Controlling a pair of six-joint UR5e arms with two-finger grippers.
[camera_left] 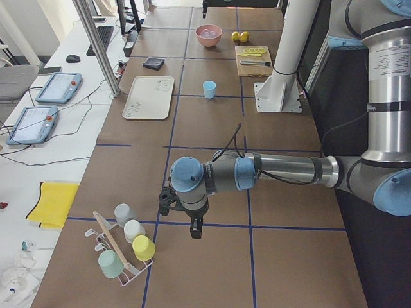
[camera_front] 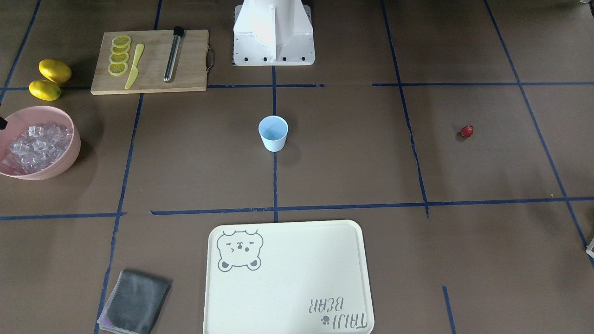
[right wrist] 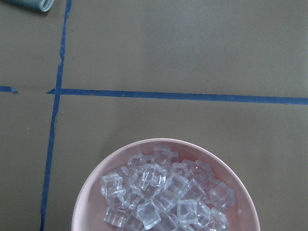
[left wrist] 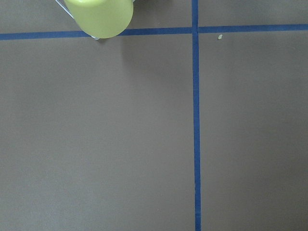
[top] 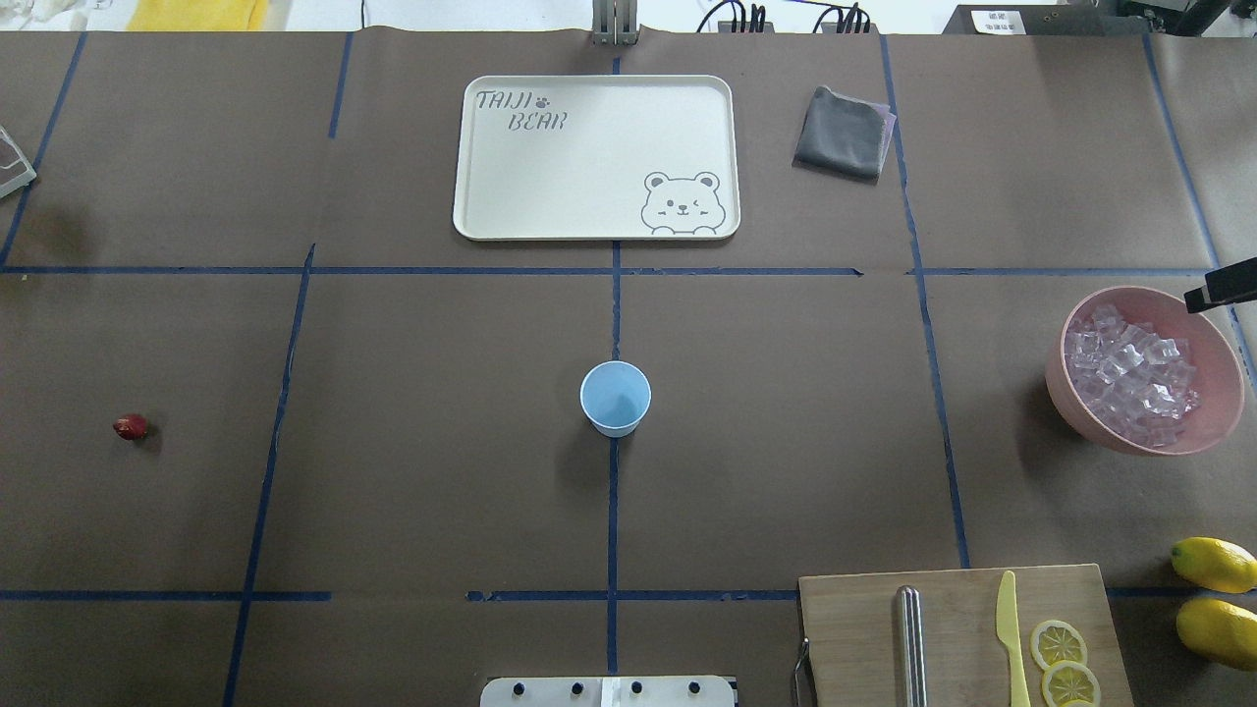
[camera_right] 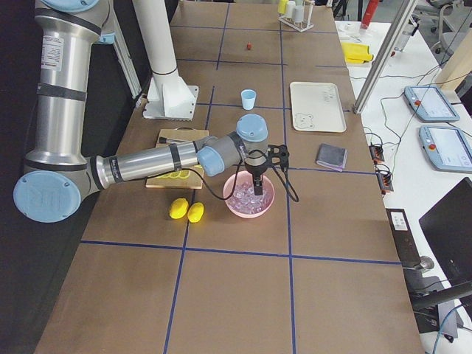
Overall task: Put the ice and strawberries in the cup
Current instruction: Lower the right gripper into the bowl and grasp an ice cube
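Observation:
The light blue cup (top: 615, 398) stands upright and empty at the table's middle; it also shows in the front view (camera_front: 273, 133). One small red strawberry (top: 130, 426) lies alone on the robot's left side. Clear ice cubes (top: 1129, 378) fill a pink bowl (top: 1078, 414) on the robot's right side. My right gripper (camera_right: 258, 184) hangs just over the ice; only a black tip of it (top: 1218, 293) shows overhead, and I cannot tell whether it is open or shut. My left gripper (camera_left: 194, 226) hovers over bare table far from the cup, and I cannot tell its state either.
A cream tray (top: 471, 196) and a grey cloth (top: 843, 133) lie beyond the cup. A wooden board (top: 854, 628) holds a steel rod, a yellow knife and lemon slices, with two lemons (top: 1216, 594) beside it. A rack of cups (camera_left: 128, 247) stands near the left gripper.

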